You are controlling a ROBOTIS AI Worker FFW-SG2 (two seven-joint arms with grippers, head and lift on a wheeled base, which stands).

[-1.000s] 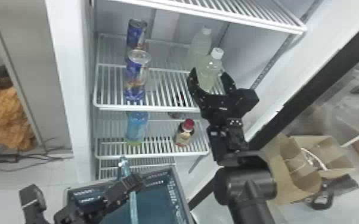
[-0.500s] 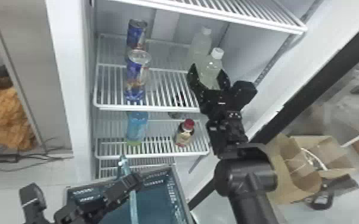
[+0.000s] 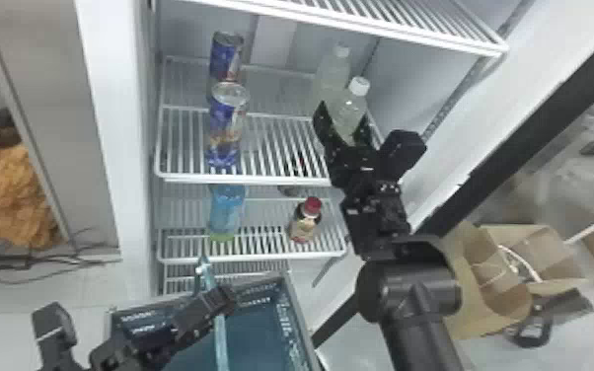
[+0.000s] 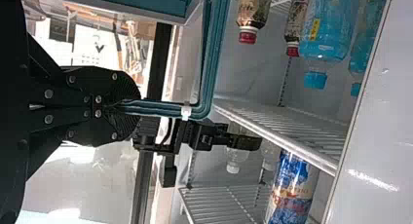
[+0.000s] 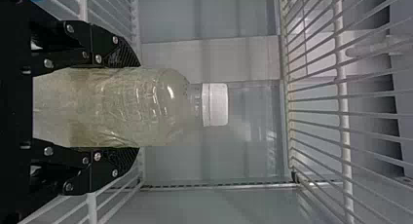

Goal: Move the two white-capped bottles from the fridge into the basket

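Right jaws clamp the front bottle (image 3: 352, 107); pulled out low, its base could snag the shelf's front edge (image 3: 246, 179). Left jaws pinch the basket handle (image 4: 209, 53).

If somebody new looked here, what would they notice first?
Probably the white-capped bottle pinched in the right gripper, inside the fridge. Next might come the shiny blue cans, one behind the other on that shelf's left side. Below sits the blue basket, its handle in the left gripper.

White caps (image 3: 359, 86) top the bottles, while the cans (image 3: 226, 129) mix blue, silver and red.
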